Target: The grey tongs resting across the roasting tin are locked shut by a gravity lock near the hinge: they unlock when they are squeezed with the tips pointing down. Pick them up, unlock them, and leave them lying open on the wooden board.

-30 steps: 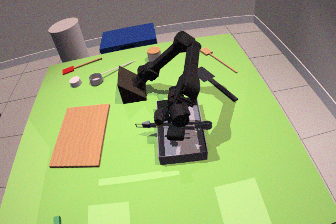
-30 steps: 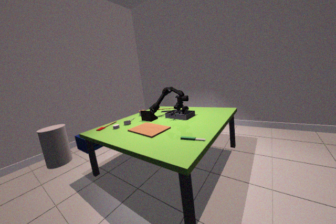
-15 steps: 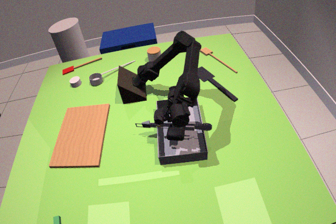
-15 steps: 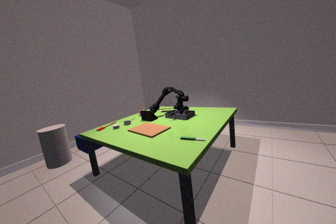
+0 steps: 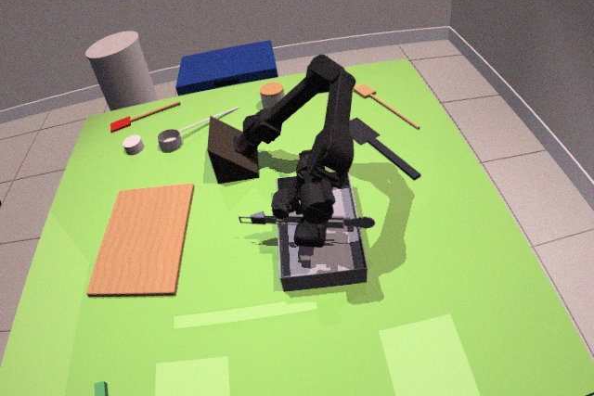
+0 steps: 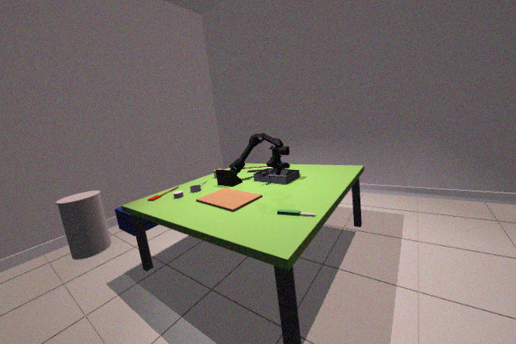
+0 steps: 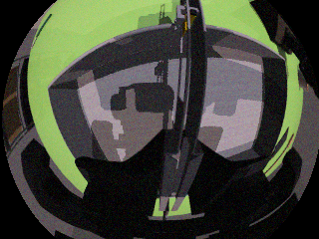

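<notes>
The grey tongs (image 5: 365, 222) (image 7: 195, 75) lie level across the long walls of the roasting tin (image 5: 326, 282) (image 7: 274, 100). Their scalloped tips stick out past the right wall in the top view, and the narrow end with a loop past the left wall. The arms look close together. My gripper (image 7: 173, 133) points down over the tin and is shut on the tongs about mid-length; the arm hides part of them in the top view. The wooden board (image 5: 144, 238) (image 6: 229, 199) lies flat to the left of the tin, with nothing on it.
Behind the tin are the dark wedge (image 5: 232, 157) at the arm's base and a black spatula (image 5: 393, 157). A grey round cup with a long handle (image 5: 170, 141), a white cylinder (image 5: 133, 145) and a red spatula (image 5: 121, 124) lie behind the board. A green-handled knife (image 6: 288, 212) lies near the table edge.
</notes>
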`<state>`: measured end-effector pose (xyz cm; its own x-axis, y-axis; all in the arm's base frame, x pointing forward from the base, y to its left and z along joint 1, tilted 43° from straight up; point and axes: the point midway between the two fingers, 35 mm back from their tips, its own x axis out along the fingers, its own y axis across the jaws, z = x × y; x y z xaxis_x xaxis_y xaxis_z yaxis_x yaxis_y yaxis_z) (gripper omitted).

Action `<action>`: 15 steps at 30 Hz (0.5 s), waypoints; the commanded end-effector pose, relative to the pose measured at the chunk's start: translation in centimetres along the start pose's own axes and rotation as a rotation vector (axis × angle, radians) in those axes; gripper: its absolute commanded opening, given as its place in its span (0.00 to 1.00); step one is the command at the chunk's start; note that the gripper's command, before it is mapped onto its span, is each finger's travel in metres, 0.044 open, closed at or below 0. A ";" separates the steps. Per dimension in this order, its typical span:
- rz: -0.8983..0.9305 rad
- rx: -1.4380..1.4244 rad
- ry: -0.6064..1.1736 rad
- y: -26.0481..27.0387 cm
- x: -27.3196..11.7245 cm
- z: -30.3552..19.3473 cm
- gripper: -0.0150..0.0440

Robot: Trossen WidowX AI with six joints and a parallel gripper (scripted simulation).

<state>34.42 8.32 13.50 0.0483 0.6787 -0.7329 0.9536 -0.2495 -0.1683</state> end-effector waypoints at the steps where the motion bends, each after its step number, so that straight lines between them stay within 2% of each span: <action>1: 0.036 0.010 0.008 0.6 -3.2 0.0 0.00; 7: 0.100 0.047 0.023 -0.2 -11.8 0.3 0.00; 15: 0.102 0.048 0.023 -0.2 -12.1 0.3 0.00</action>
<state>33.58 0.10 22.17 0.1552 0.6646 -0.7309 0.9271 -0.3535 -0.1246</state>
